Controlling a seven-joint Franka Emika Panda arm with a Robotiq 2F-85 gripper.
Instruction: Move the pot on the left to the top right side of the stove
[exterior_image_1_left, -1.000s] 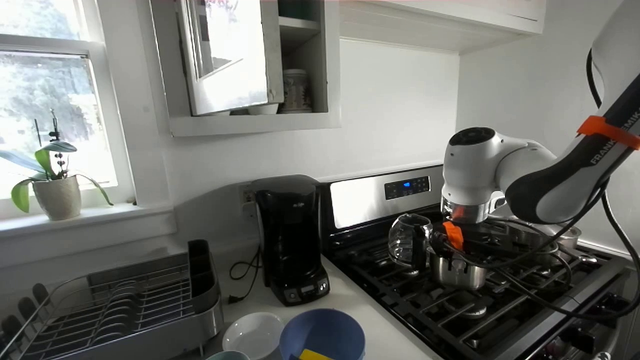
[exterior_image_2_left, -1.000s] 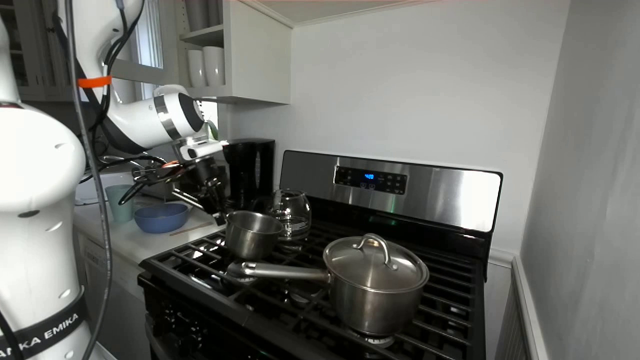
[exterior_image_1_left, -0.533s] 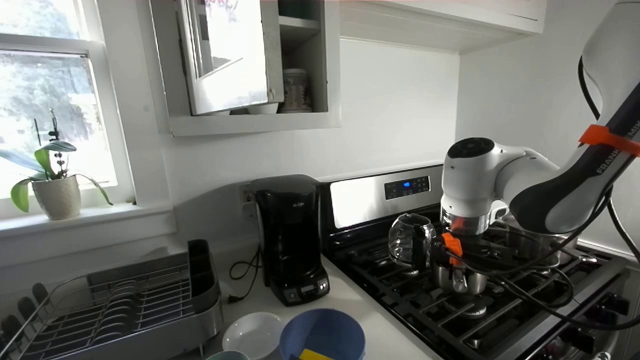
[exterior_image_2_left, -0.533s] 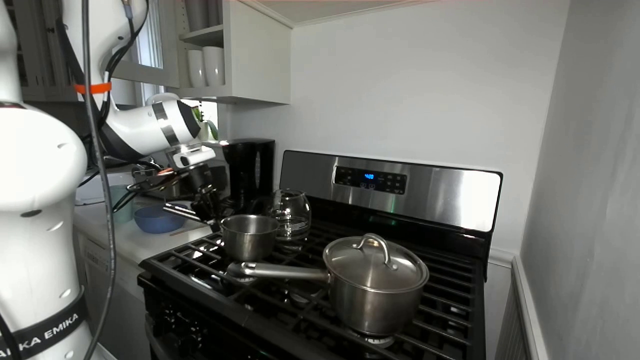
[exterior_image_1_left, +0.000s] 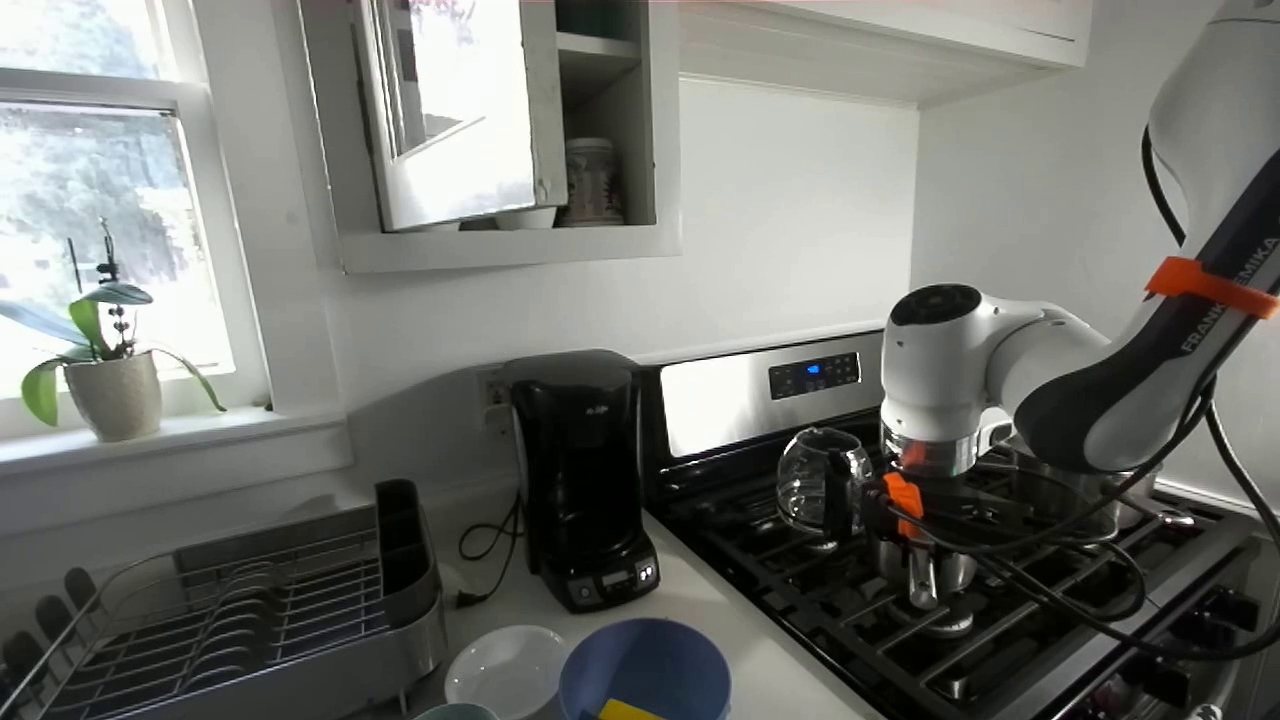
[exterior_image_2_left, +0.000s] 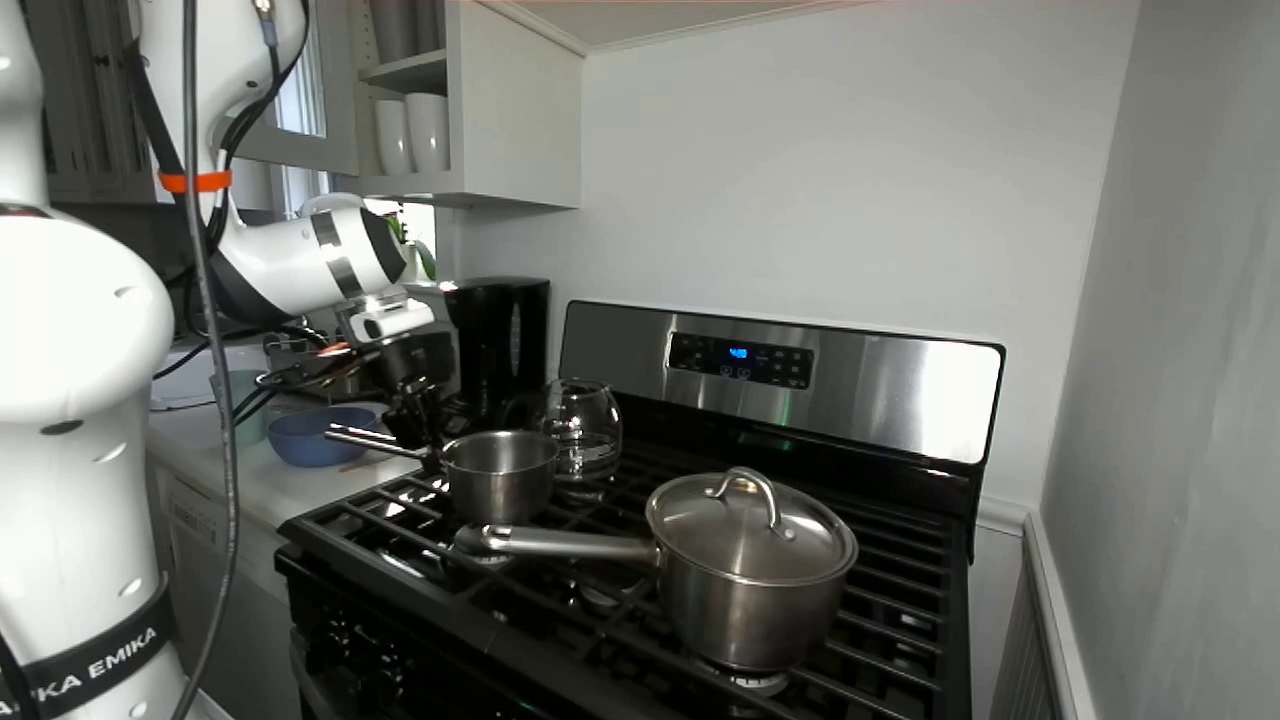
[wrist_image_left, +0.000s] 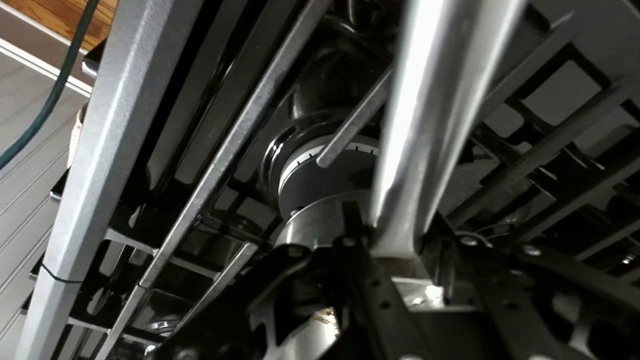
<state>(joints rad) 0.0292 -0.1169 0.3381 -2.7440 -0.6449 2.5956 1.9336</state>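
Observation:
The pot (exterior_image_2_left: 500, 495), a small steel saucepan, is on or just above the left part of the stove (exterior_image_2_left: 880, 390); contact with the grates cannot be told. It also shows, partly hidden by the arm, in an exterior view (exterior_image_1_left: 955, 572). My gripper (exterior_image_2_left: 432, 458) is shut on the pot's handle close to the pot wall. In the wrist view the fingers (wrist_image_left: 397, 227) press both sides of the bright handle (wrist_image_left: 440, 100), with the pot wall (wrist_image_left: 315, 222) beside them. The pot looks upright, its handle pointing away from the burners.
A lidded steel pot (exterior_image_2_left: 750, 610) stands on the stove's right side, its handle (exterior_image_2_left: 570, 543) pointing toward the held pot. A glass carafe (exterior_image_2_left: 585, 440) stands just behind the held pot. A black coffee maker (exterior_image_1_left: 580, 470) and bowls (exterior_image_1_left: 645, 665) are on the counter.
My gripper and the pot have moved down together in the view with the lidded pot. The pot's handle has turned and levelled somewhat. Other things have not moved.

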